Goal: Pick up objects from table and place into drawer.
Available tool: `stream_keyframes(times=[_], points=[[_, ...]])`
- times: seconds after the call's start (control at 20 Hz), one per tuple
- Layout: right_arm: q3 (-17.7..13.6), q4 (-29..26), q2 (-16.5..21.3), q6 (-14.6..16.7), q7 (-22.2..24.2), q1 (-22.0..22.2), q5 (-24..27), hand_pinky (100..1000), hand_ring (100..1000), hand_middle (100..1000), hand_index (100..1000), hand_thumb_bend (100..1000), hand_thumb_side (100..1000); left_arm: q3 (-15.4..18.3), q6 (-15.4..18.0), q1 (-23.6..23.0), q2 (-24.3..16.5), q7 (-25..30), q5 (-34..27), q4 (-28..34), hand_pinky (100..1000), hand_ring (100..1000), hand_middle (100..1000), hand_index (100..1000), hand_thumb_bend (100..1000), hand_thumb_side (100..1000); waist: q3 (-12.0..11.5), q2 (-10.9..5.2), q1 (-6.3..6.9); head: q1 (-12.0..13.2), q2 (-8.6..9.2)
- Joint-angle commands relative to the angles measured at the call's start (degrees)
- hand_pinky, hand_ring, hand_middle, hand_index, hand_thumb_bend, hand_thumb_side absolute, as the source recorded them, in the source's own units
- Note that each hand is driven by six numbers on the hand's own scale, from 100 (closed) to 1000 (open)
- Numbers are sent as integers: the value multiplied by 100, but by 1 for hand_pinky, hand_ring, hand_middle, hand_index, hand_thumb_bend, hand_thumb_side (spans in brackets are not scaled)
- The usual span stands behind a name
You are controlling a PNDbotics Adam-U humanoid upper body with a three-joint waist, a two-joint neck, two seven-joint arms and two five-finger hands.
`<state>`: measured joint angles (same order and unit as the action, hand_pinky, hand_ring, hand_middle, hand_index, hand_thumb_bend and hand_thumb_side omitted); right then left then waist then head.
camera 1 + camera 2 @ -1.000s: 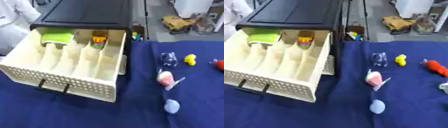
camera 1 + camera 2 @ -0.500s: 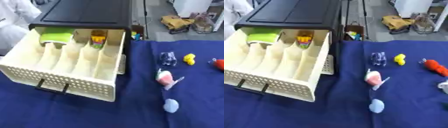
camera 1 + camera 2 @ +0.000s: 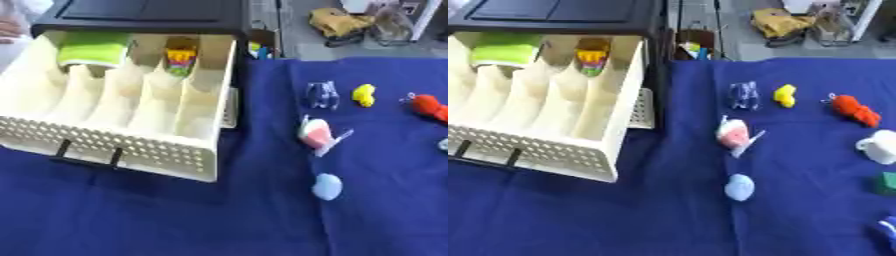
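Small objs loose on blue cloth (image 3: 623, 220), drawer (image 3: 122, 110) pulled open at tabletop's left edge.
Pale-blue blob (image 3: 739, 187) nearest front edge, pink/white item (image 3: 734, 134) behind it, yellow piece (image 3: 785, 95) & red toy (image 3: 853, 110) toward far-right; green packet (image 3: 92, 50) already in drawer's back compartment. Robot hands out of frame, can't tell their state.

A cream perforated plastic drawer (image 3: 553, 150) is standing open on the blue-clothed surface (image 3: 623, 215), holding a green packet and a small multicoloured item; small toys are lying scattered beside it.
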<state>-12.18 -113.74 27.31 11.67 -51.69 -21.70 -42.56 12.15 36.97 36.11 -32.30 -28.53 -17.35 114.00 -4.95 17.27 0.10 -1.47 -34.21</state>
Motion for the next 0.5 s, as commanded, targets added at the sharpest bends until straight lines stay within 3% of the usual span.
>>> stream_keyframes(times=[0.05, 0.1, 0.25, 0.35, 0.5], points=[[44, -85, 358, -236, -12, -19, 149, 589, 637, 533, 695, 100, 909, -15, 17, 9, -190, -14, 9, 59, 417, 486, 558, 758, 187, 971, -4, -100, 8, -204, -53], [66, -85, 412, -310, 9, -19, 181, 592, 638, 531, 697, 100, 885, -24, 13, -7, -190, -4, 10, 59, 416, 486, 558, 759, 173, 967, -6, -95, 7, -260, -50], [126, -85, 653, -537, 201, -34, 231, 596, 642, 534, 700, 100, 945, -23, 14, -49, -196, -2, 18, 59, 417, 491, 562, 762, 188, 972, -19, -70, 2, -393, -41], [152, -85, 837, -713, 367, -80, 250, 598, 644, 533, 700, 100, 1000, -27, 18, -57, -203, 1, 26, 59, 418, 498, 566, 764, 191, 972, -28, -54, -2, -406, -42], [169, -85, 1013, -969, 605, -151, 221, 601, 647, 534, 702, 100, 1000, -30, 20, -64, -207, -4, 31, 59, 418, 499, 567, 765, 191, 972, -31, -44, -3, -401, -46]])
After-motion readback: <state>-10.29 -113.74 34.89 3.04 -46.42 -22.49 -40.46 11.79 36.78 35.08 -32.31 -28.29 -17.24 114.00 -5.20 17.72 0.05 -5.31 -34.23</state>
